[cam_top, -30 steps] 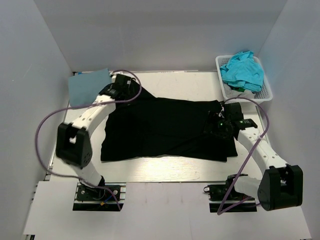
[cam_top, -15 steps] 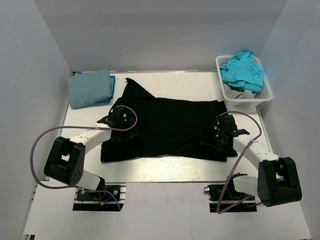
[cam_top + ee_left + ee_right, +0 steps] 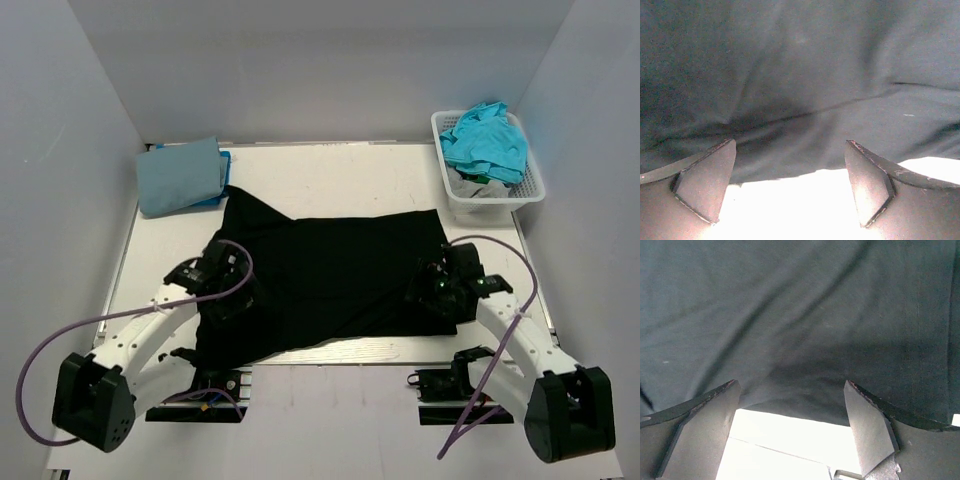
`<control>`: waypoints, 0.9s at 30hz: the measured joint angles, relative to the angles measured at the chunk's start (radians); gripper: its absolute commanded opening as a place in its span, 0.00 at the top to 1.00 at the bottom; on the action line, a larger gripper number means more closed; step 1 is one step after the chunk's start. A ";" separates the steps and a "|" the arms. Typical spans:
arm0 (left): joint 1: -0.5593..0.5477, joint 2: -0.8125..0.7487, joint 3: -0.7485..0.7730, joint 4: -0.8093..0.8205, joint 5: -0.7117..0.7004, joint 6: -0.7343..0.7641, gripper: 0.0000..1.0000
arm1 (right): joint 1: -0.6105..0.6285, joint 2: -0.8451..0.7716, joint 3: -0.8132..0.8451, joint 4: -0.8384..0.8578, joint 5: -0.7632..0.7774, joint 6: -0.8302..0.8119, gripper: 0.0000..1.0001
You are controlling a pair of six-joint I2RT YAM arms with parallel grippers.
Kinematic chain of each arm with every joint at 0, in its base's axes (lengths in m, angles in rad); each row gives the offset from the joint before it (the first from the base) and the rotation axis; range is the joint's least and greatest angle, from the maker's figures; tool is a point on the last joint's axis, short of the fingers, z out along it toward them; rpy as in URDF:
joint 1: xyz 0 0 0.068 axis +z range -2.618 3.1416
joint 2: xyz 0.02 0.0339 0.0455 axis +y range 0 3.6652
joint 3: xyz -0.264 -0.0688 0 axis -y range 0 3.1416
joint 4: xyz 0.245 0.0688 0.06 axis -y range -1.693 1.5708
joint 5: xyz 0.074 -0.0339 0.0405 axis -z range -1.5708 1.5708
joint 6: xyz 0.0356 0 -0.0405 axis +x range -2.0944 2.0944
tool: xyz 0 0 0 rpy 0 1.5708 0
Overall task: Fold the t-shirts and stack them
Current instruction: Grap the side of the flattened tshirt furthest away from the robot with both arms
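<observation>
A large black t-shirt (image 3: pixel 330 270) lies spread flat across the middle of the table, its near hem close to the table's front edge. My left gripper (image 3: pixel 224 293) is open over the shirt's near-left part. In the left wrist view it (image 3: pixel 790 146) is empty, with the black hem (image 3: pixel 790 90) just ahead of its fingers (image 3: pixel 705 182). My right gripper (image 3: pixel 437 290) is open over the near-right part. In the right wrist view it (image 3: pixel 790 385) is empty, with black cloth (image 3: pixel 800 315) ahead and bare table between the fingers (image 3: pixel 870 425).
A folded light blue t-shirt (image 3: pixel 178 175) lies at the far left corner on a turquoise one (image 3: pixel 223 172). A white slotted basket (image 3: pixel 497 201) at the far right holds a crumpled turquoise t-shirt (image 3: pixel 485 140). White walls enclose the table.
Both arms have drawn back toward the near edge, the left from the far-left corner. The black shirt has shifted nearer, its near-left corner now at the table's front edge.
</observation>
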State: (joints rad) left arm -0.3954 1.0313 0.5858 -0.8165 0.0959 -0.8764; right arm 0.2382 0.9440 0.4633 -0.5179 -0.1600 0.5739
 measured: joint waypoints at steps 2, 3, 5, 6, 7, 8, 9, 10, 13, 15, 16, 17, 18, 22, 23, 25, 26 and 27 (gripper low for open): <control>0.000 -0.009 0.089 -0.050 -0.026 0.005 0.00 | 0.005 0.034 0.072 -0.041 0.000 -0.014 0.10; 0.000 0.000 0.146 -0.052 -0.045 0.012 0.00 | 0.008 0.055 0.118 -0.047 0.002 -0.026 0.10; 0.006 0.052 0.275 -0.051 -0.098 0.031 0.00 | 0.013 0.109 0.220 -0.059 0.011 -0.050 0.10; 0.011 0.090 0.341 -0.045 -0.135 0.043 0.00 | 0.016 0.142 0.271 -0.054 0.022 -0.062 0.10; 0.016 0.139 0.405 -0.041 -0.175 0.052 0.00 | 0.018 0.177 0.323 -0.053 0.032 -0.072 0.10; 0.023 0.190 0.458 -0.031 -0.223 0.061 0.00 | 0.019 0.216 0.374 -0.056 0.042 -0.082 0.10; 0.033 0.253 0.511 -0.025 -0.272 0.070 0.00 | 0.019 0.250 0.416 -0.053 0.053 -0.089 0.10; 0.048 0.319 0.564 -0.022 -0.314 0.080 0.00 | 0.019 0.287 0.460 -0.051 0.061 -0.095 0.10; 0.112 0.518 0.675 0.019 -0.377 0.125 0.00 | 0.019 0.383 0.556 -0.049 0.079 -0.109 0.10; 0.154 0.645 0.742 0.042 -0.389 0.155 0.00 | 0.019 0.441 0.608 -0.052 0.080 -0.113 0.10; 0.175 0.703 0.773 0.058 -0.395 0.173 0.00 | 0.019 0.467 0.630 -0.051 0.080 -0.116 0.10; 0.192 0.753 0.800 0.072 -0.397 0.188 0.00 | 0.019 0.490 0.647 -0.051 0.080 -0.119 0.10; 0.206 0.796 0.827 0.087 -0.397 0.207 0.00 | 0.018 0.509 0.660 -0.052 0.082 -0.122 0.10; 0.248 0.921 0.936 0.151 -0.393 0.272 0.00 | 0.018 0.587 0.708 -0.060 0.083 -0.138 0.10; 0.254 0.949 0.969 0.167 -0.391 0.286 0.00 | 0.018 0.608 0.721 -0.062 0.083 -0.140 0.10; 0.261 0.995 1.016 0.197 -0.387 0.310 0.00 | 0.018 0.638 0.740 -0.063 0.086 -0.143 0.10; 0.264 1.016 1.037 0.214 -0.379 0.320 0.00 | 0.018 0.648 0.744 -0.064 0.086 -0.145 0.10; 0.266 1.037 1.054 0.226 -0.370 0.328 0.00 | 0.018 0.654 0.745 -0.063 0.086 -0.148 0.10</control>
State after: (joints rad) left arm -0.1299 2.0686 1.6394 -0.5907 -0.2745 -0.5484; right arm 0.2565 1.5982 1.2083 -0.5808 -0.0738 0.4263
